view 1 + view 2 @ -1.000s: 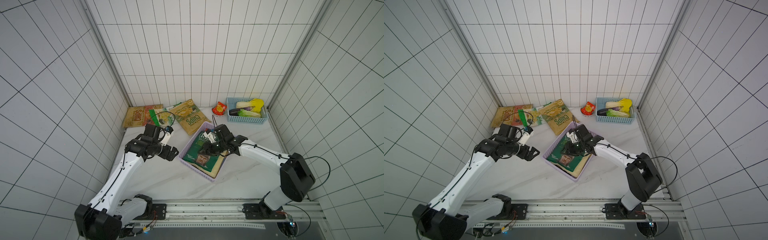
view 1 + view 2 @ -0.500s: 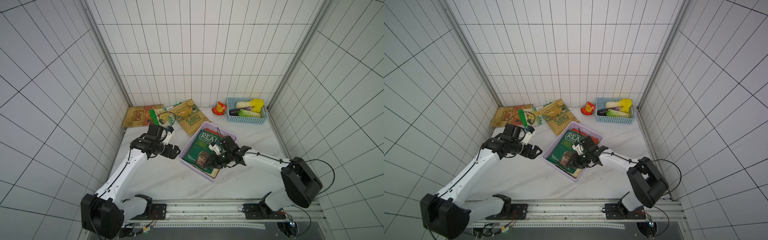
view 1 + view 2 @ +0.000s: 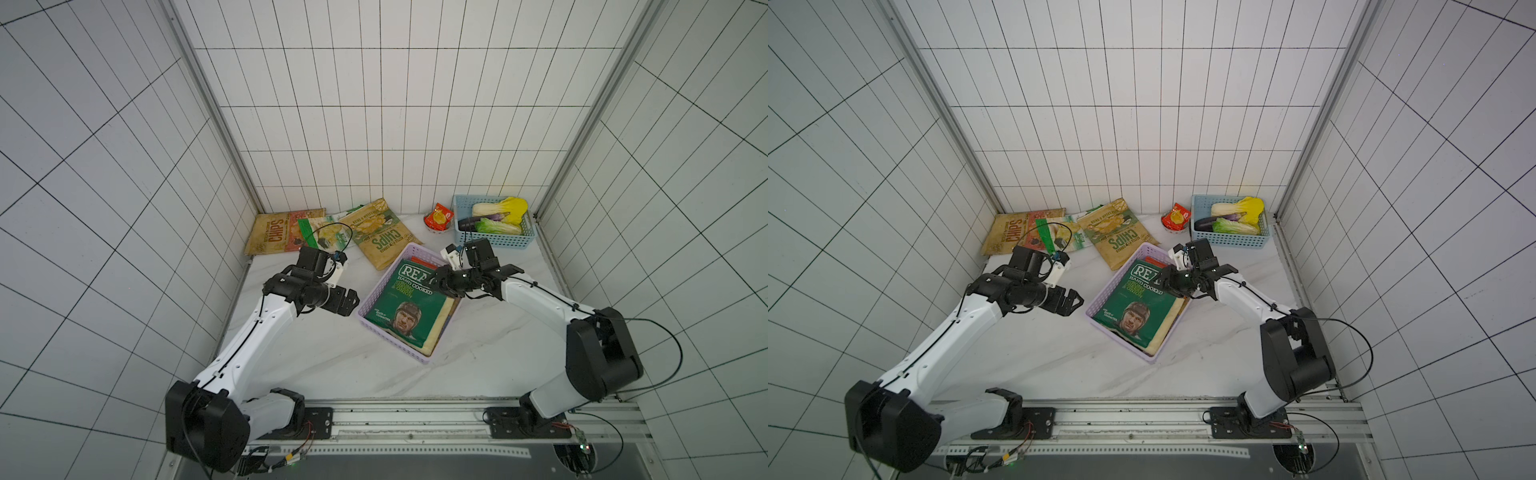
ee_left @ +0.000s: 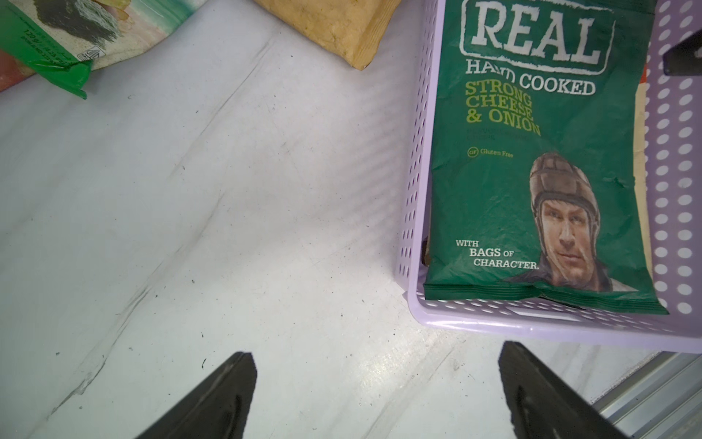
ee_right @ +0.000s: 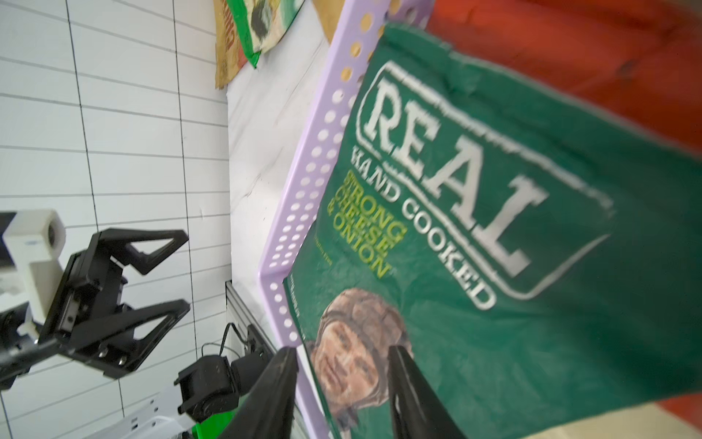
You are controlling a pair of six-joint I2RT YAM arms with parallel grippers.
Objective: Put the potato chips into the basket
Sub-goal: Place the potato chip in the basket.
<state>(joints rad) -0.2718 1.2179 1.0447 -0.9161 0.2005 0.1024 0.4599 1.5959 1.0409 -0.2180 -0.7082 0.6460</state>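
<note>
In both top views the REAL bag (image 3: pixel 409 309) lies face up in the basket (image 3: pixel 374 293), on top of a cream bag (image 3: pixel 445 316). The right gripper (image 3: pixel 437 282) hangs over that bag's 2 o'clock corner. Its wrist view shows the fingers (image 5: pixel 273 395) partly apart, nothing pinched. The left gripper (image 3: pixel 352 303) sits just beside the basket at 9 o'clock, fingers spread wide and empty over the table (image 4: pixel 190 190). Outside the basket we've got a CHIPS bag (image 3: pixel 380 239) right by its 11 o'clock corner. A green-white bag (image 3: pixel 322 232) and a corner CHIPS bag (image 3: pixel 270 232) lie further off at 10 o'clock. The blue basket (image 3: pixel 490 241) is at 1 o'clock.
</note>
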